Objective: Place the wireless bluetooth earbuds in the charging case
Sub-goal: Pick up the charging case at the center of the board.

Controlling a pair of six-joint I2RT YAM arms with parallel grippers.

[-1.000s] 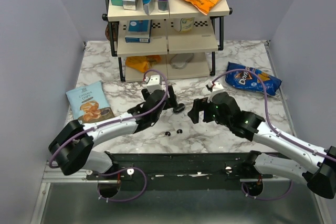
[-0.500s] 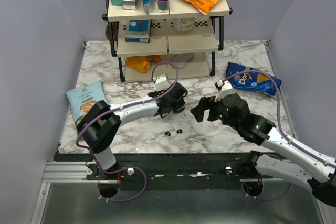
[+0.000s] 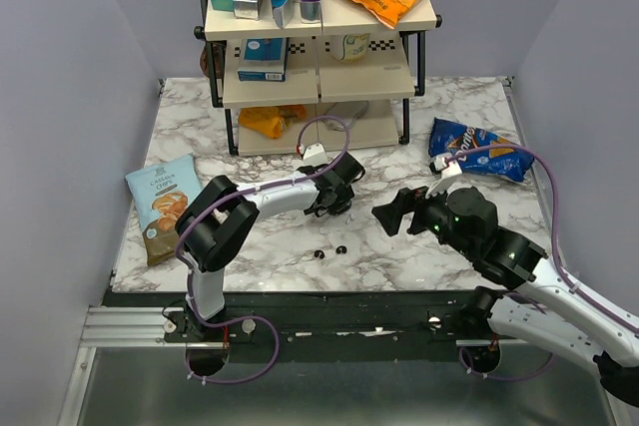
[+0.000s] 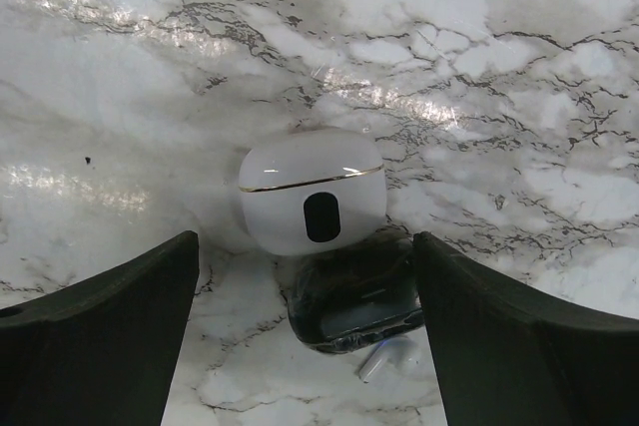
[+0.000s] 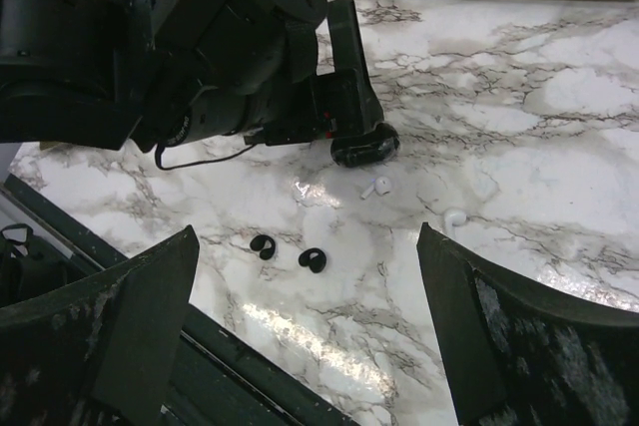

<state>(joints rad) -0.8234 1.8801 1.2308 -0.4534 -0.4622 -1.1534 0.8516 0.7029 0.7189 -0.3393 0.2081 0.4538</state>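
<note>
Two black earbuds (image 3: 319,252) (image 3: 341,248) lie side by side on the marble near the front edge; the right wrist view shows them (image 5: 263,245) (image 5: 313,259) below and between my right fingers. The black charging case (image 4: 354,296) lies on the marble between my left fingers, close to the right-hand one, and appears again (image 5: 364,150) under the left arm's tip. My left gripper (image 4: 305,271) (image 3: 334,199) hangs open over it. My right gripper (image 5: 310,291) (image 3: 391,214) is open with nothing in it, to the right of the case.
A white earbud case (image 4: 312,192) touches the black case's far side. Two loose white earbuds (image 5: 377,187) (image 5: 454,216) lie nearby. A shelf rack (image 3: 319,97) stands behind, a Doritos bag (image 3: 479,152) at the right, a chips bag (image 3: 165,199) at the left.
My left gripper has come down over the black case, its arm folding at the elbow, and its jaws have narrowed a little. The right gripper has drifted to the right.
</note>
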